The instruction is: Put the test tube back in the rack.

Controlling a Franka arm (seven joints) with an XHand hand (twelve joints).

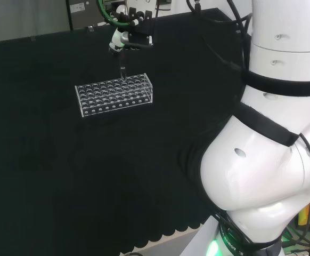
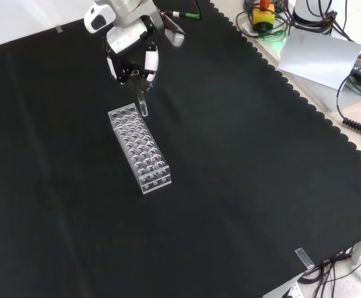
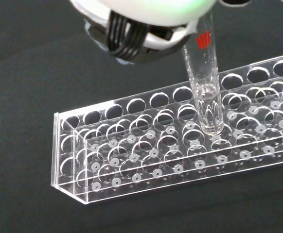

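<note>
Clear glass test tube (image 3: 204, 82) held upright over the clear plastic many-holed rack (image 3: 180, 145) on the black cloth (image 2: 242, 161).

Pinched at its top by the black and white hand (image 2: 131, 53); rounded end just above a hole, perhaps entering; upper end hidden behind the blurred hand.

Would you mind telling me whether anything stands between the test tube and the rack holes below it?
Nothing visible does. The hand holds the test tube upright over the clear rack, its rounded bottom just above the open holes. The holes around it look empty.
</note>
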